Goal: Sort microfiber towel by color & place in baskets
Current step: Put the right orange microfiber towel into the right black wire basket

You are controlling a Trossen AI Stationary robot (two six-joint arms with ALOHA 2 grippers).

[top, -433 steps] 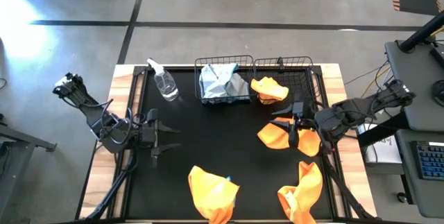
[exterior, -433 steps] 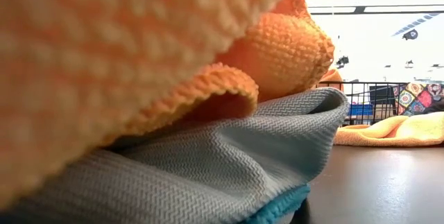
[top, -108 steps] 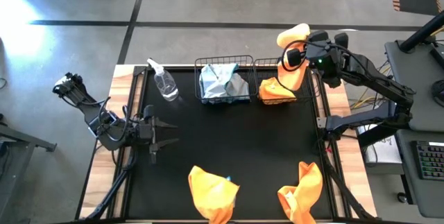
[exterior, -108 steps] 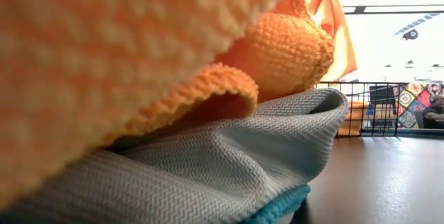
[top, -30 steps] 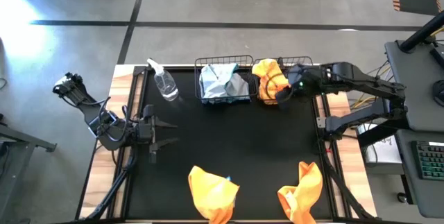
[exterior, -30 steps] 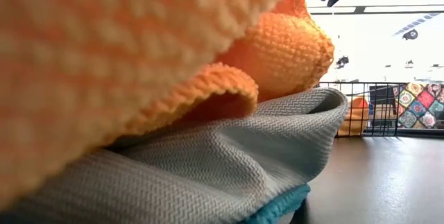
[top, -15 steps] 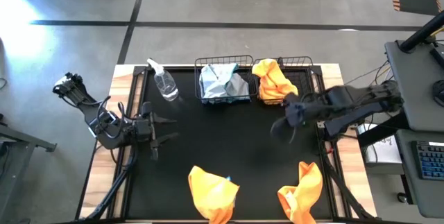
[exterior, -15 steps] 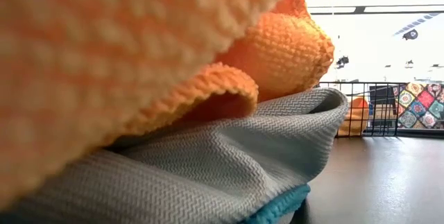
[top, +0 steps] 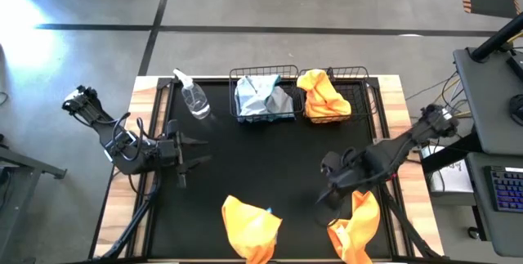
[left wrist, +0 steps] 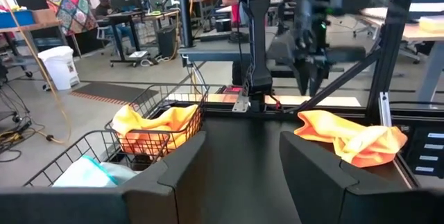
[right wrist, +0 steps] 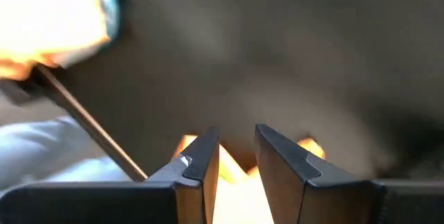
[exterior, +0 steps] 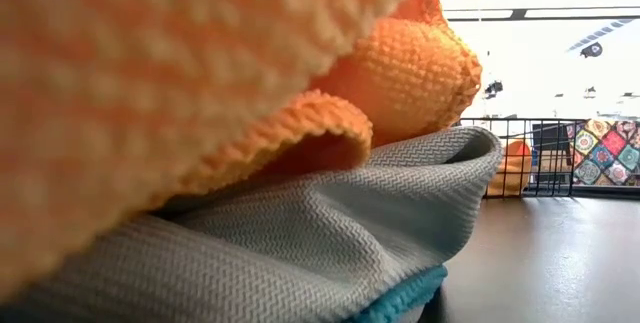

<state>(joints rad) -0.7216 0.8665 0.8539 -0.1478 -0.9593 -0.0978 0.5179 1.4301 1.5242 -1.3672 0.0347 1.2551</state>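
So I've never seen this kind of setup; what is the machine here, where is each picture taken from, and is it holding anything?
Two dark robot arms work at a black table. The high view looks straight down; the low view sits at table height, mostly blocked by towels; each wrist view looks past that arm's own fingers. At the back stand two wire baskets: the left basket holds blue-grey towels, the right basket orange towels. A spray bottle lies beside them. Two orange towel piles remain in front. The left gripper waits open and empty. The right gripper, open and empty, hangs above one pile.

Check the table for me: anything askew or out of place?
One thing: the pile nearest the low camera mixes colours, an orange towel lying on a blue-grey one, so it blocks that view. Both baskets stand upright.
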